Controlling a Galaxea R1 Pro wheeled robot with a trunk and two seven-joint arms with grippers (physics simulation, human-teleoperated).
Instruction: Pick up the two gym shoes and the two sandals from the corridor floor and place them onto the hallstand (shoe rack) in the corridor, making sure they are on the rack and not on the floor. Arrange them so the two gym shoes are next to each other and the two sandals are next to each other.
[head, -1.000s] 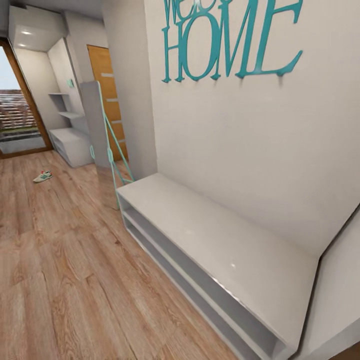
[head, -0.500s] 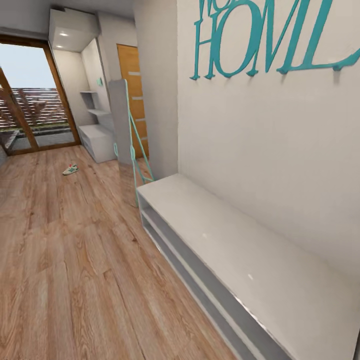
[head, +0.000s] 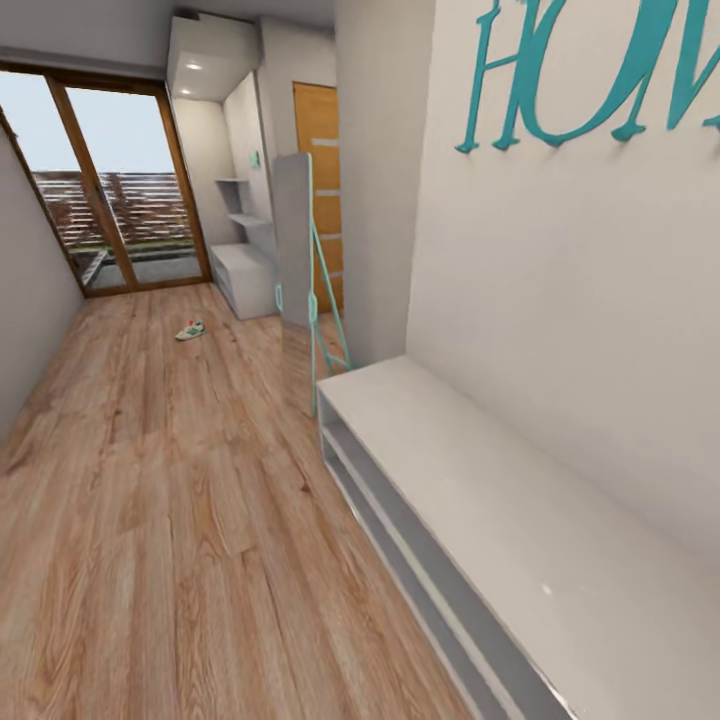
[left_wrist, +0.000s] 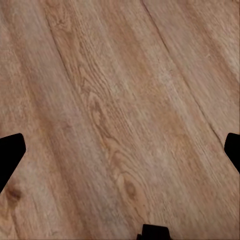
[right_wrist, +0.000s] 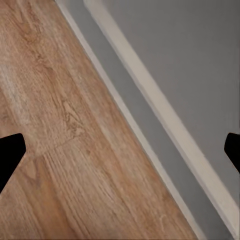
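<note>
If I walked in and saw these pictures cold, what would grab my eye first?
Probably the big teal letters high on the wall at right, above a long low grey bench running along that wall. Next, the glass doors at the corridor's far end, bright with daylight. Then one small gym shoe lying alone on the wood floor, far down the corridor near a second grey shelving unit.

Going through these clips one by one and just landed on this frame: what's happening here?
Nothing is being handled yet. In the head view, one gym shoe lies far down the corridor floor, near the glass doors. A grey unit with shelves stands beyond it, and a low grey bench runs along the near wall under teal letters. The left pincer and right pincer are wide open and empty, over the floor.
</note>
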